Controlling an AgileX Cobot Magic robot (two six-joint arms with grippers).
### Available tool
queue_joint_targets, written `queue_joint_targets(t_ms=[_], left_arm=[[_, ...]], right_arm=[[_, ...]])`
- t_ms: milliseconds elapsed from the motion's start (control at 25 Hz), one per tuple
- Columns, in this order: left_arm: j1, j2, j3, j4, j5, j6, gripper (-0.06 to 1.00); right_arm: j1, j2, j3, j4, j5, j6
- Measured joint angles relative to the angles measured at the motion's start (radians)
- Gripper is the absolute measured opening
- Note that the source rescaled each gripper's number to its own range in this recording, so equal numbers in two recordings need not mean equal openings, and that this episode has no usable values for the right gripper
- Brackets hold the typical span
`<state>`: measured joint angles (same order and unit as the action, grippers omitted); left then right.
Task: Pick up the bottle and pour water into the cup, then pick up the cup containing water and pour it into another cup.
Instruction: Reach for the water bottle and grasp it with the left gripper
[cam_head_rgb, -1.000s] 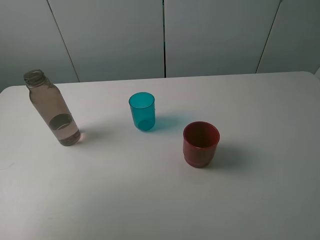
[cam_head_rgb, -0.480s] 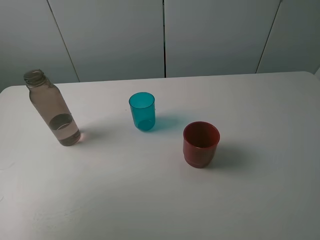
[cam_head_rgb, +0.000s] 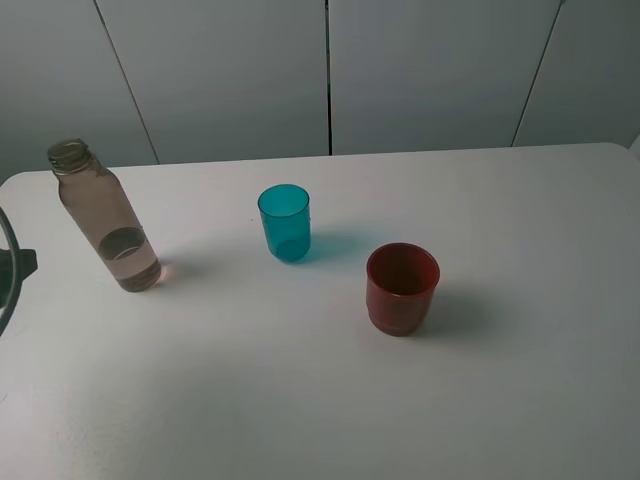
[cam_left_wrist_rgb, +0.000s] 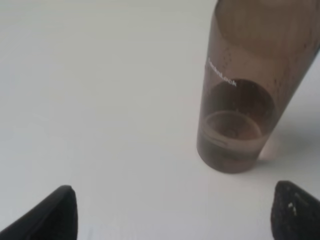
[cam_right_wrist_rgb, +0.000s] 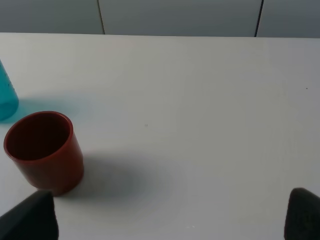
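The smoky grey-brown bottle (cam_head_rgb: 103, 218) stands uncapped at the table's left with a little water in its base. In the left wrist view the bottle (cam_left_wrist_rgb: 243, 102) stands just ahead of my open, empty left gripper (cam_left_wrist_rgb: 175, 220) and off to one side. The teal cup (cam_head_rgb: 285, 222) stands upright mid-table. The dark red cup (cam_head_rgb: 402, 288) stands to its front right. In the right wrist view my right gripper (cam_right_wrist_rgb: 167, 220) is open and empty, with the red cup (cam_right_wrist_rgb: 44, 150) ahead near one fingertip and the teal cup (cam_right_wrist_rgb: 6, 97) at the frame's edge.
The white table (cam_head_rgb: 500, 220) ends at a grey panelled wall (cam_head_rgb: 420, 70) behind. A dark part of my left arm (cam_head_rgb: 12, 268) shows at the left edge of the exterior view, close to the bottle.
A dark part of my left arm has come into the exterior view at the left edge, near the bottle. The bottle and both cups have not moved.
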<state>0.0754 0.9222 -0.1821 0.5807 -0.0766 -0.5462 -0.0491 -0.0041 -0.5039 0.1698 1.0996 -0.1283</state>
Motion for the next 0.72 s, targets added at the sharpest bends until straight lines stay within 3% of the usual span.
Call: queue_joint_targets(t_ms=[200,560,720], left_arm=[[0.000,0.063,0.000,0.030,-0.028,0.004,0.94],[0.000,0.065,0.009,-0.274,-0.112,0.362,0.94],[0.000,0.065,0.072,-0.387,-0.225,0.478,0.94]], right_arm=[[0.000,0.000,0.000,0.000,0.000,0.000],[0.000,0.000,0.000,0.000,0.000,0.000],[0.000,0.000,0.000,0.000,0.000,0.000]])
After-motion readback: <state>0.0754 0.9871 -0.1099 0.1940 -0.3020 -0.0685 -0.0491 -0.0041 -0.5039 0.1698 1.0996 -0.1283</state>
